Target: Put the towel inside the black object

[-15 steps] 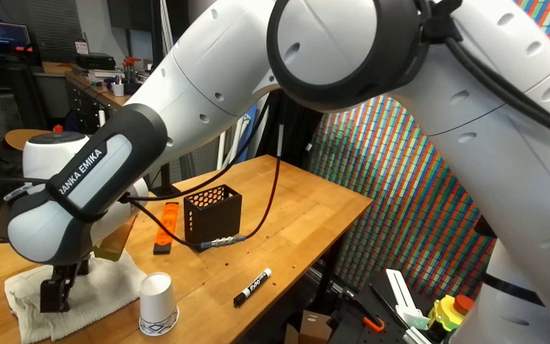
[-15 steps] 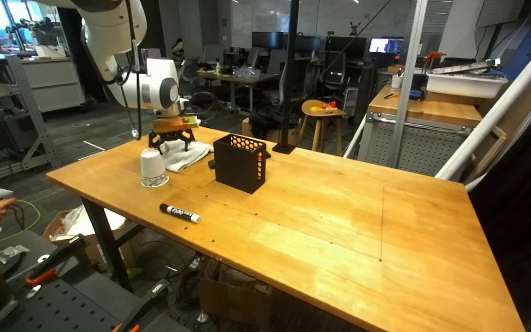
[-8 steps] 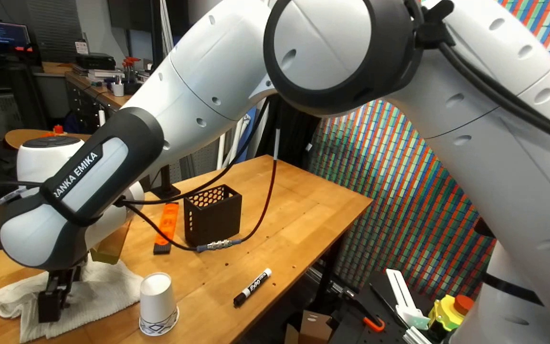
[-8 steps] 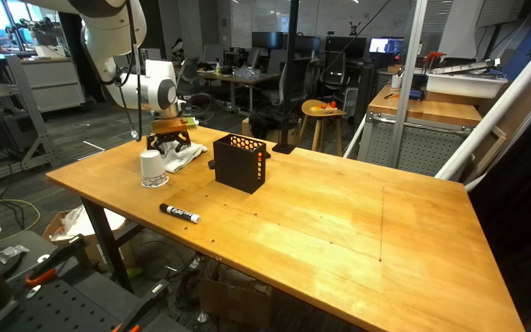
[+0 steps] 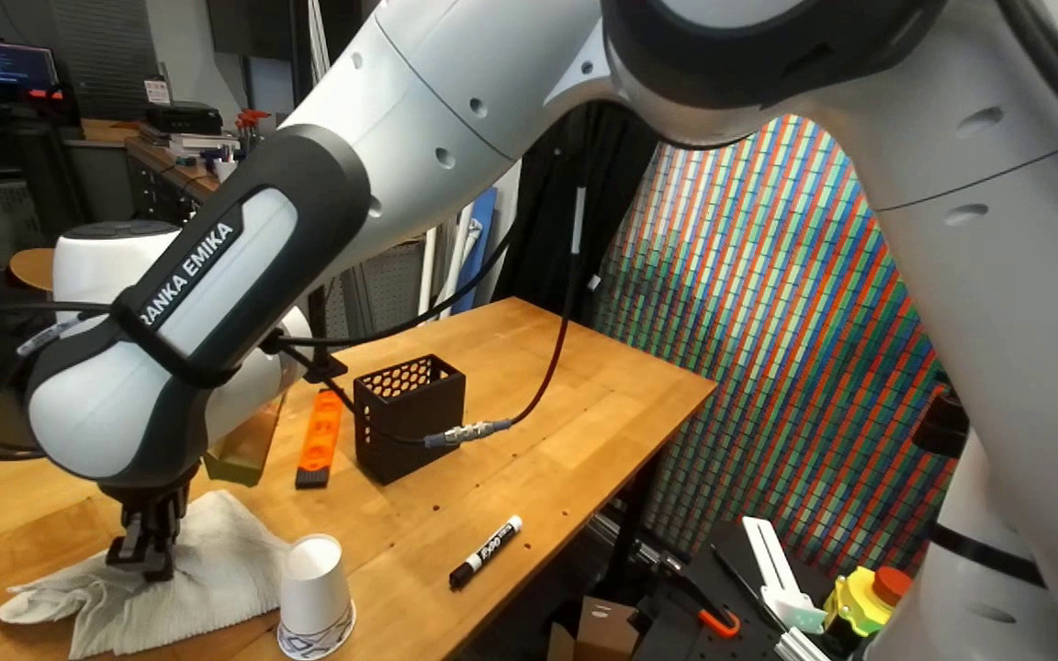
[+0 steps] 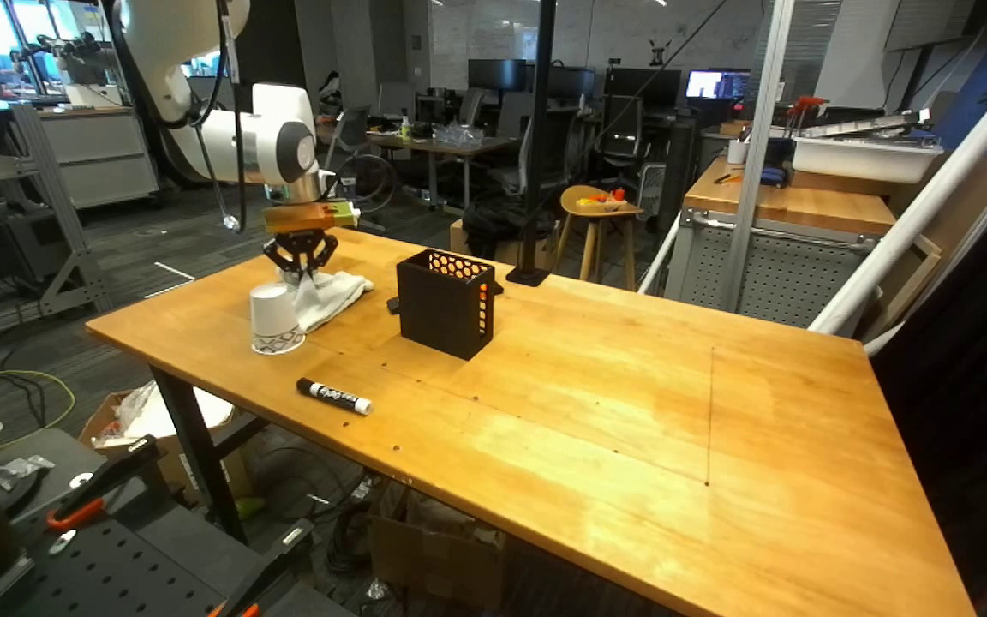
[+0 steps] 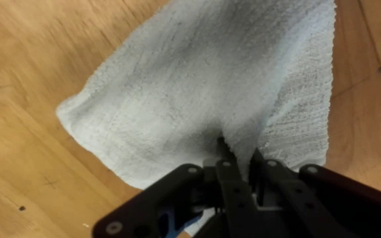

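Note:
The white towel (image 5: pixel 226 565) lies rumpled on the table, and a fold of it rises between the fingers. In the wrist view my gripper (image 7: pixel 239 146) is shut on that fold of the towel (image 7: pixel 164 96), the cloth pinched narrow between the two black fingertips. Both exterior views show the gripper (image 6: pixel 301 267) low over the towel, with most of the cloth still resting on the wood. The black object is an open-topped box with honeycomb holes (image 6: pixel 444 310), upright on the table and apart from the towel. In an exterior view, a hanging cable crosses in front of the box (image 5: pixel 414 413).
An upside-down paper cup (image 5: pixel 316 597) stands right beside the towel. A marker (image 5: pixel 485 553) lies near the table's edge. Close to the box are an orange tool (image 5: pixel 320 436) and a black post (image 6: pixel 529 274) on a flat foot.
The gripper has gone from open to shut, gathering a fold of towel, and has come up a little in the last half second. The towel is more bunched, and the cup has shifted slightly.

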Robot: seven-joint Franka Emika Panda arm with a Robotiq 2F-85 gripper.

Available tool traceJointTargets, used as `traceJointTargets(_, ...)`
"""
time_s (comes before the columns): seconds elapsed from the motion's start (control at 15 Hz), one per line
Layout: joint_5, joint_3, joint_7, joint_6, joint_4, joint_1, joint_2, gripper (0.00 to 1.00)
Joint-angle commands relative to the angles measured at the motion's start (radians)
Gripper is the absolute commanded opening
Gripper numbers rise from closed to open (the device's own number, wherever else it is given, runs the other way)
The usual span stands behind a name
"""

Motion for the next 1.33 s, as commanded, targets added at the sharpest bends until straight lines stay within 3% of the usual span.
traceJointTargets(0.0,0.023,0.015,0.037,0.037,-0.159,-0.034,-0.135,0.03)
traceJointTargets(0.33,0.027,0.008,0.076,0.053,-0.24,-0.039,-0.24,0.03)
traceJointTargets(0.67,0.004,-0.027,0.122,0.048,-0.228,-0.038,-0.367,0.03)
traceJointTargets(1.27,-0.161,-0.217,0.263,0.06,-0.251,-0.095,-0.518,0.03)
